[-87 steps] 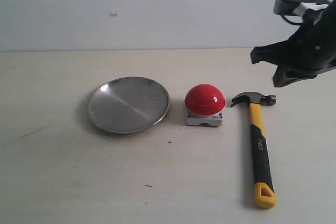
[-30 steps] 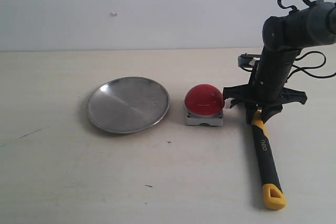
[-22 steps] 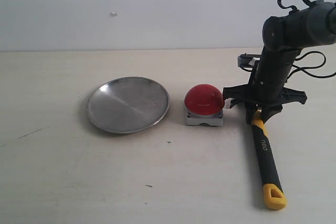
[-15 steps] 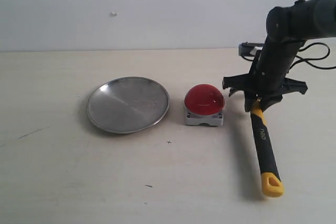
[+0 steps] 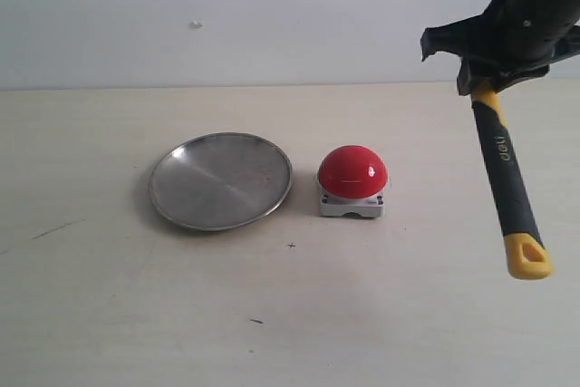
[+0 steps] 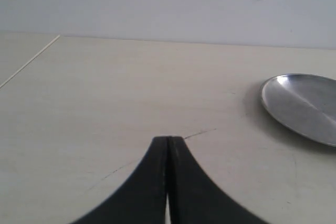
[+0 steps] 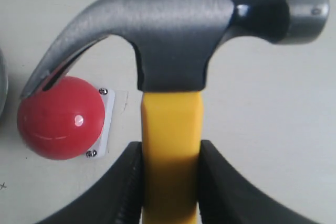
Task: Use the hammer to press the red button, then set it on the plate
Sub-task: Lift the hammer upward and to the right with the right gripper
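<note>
My right gripper [image 5: 485, 86] [image 7: 170, 150] is shut on the hammer [image 5: 504, 169] [image 7: 173, 56] just below its dark head, holding it in the air at the upper right, well above the table. The yellow-and-black handle hangs down toward the front, ending in the yellow loop [image 5: 528, 256]. The red button [image 5: 352, 172] [image 7: 59, 116] sits on its grey base at the table's middle, left of and below the hammer. The silver plate [image 5: 221, 179] [image 6: 304, 103] lies left of the button. My left gripper [image 6: 168, 141] is shut on nothing, over bare table.
The pale table [image 5: 290, 314] runs back to a plain white wall [image 5: 227, 15]. A table edge line [image 6: 29, 61] shows in the left wrist view. Faint scratches and small dark specks [image 5: 291, 246] mark the tabletop.
My right gripper came down over the hammer's neck, closed on it, then raised it off the table up and to the right. Button and plate have not moved.
</note>
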`<state>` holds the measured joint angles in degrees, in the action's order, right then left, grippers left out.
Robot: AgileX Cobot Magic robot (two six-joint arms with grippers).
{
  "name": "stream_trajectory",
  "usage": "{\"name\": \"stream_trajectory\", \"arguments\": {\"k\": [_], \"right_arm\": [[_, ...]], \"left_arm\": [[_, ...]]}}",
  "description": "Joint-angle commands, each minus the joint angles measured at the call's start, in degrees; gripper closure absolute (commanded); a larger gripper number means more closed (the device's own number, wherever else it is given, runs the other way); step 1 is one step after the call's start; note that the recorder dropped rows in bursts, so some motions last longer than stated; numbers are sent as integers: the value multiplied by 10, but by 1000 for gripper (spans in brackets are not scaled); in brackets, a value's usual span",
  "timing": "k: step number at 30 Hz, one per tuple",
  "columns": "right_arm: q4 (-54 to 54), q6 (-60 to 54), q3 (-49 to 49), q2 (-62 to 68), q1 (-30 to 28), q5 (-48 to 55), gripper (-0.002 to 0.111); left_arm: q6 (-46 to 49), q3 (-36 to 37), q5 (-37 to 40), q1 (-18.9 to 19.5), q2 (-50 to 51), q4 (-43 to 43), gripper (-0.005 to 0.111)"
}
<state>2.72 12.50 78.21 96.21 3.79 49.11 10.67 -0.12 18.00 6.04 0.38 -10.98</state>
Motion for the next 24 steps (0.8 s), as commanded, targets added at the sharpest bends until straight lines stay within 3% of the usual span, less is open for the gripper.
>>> {"name": "stream_trajectory", "arguments": {"k": [1, 8, 13, 18, 24], "right_arm": [[17, -10, -71, -112, 2, -52, 108], [1, -9, -212, -326, 2, -157, 108], [-19, -7, -238, -438, 2, -161, 108], [-24, -11, -243, -485, 2, -165, 108], [-45, -19, -293, -484, 2, -242, 108]], "left_arm": [[0, 1, -1, 2, -4, 1, 107], [0, 1, -1, 2, -4, 1, 107], [0, 1, -1, 2, -4, 1, 107], [0, 1, -1, 2, -4, 1, 107], [0, 1, -1, 2, -4, 1, 107]]}}
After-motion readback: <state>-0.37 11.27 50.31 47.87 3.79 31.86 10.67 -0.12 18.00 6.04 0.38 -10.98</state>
